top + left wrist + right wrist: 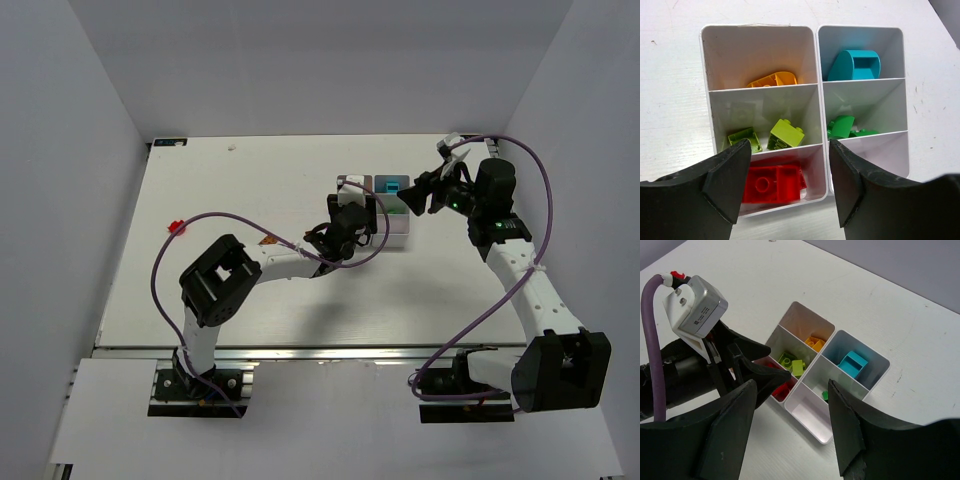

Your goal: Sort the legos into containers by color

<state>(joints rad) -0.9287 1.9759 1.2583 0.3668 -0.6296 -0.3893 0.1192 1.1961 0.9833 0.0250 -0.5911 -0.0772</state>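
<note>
The white six-compartment container tray (813, 60) holds the sorted legos. An orange piece (772, 80) lies in the far left cell and a teal piece (855, 65) in the far right. Two lime bricks (786, 132) share the middle left cell, and dark green pieces (842, 127) the middle right. A red brick (772, 183) fills the near left cell. My left gripper (788, 150) hangs open just above that red cell, holding nothing. My right gripper (791, 390) is open and empty, above the tray's (875, 375) right side (420, 195). One red lego (176, 227) lies on the table far left.
The near right cell (875, 150) holds nothing. A small brownish piece (268, 241) shows beside the left arm. White walls close in the table on the left, back and right. Purple cables loop off both arms.
</note>
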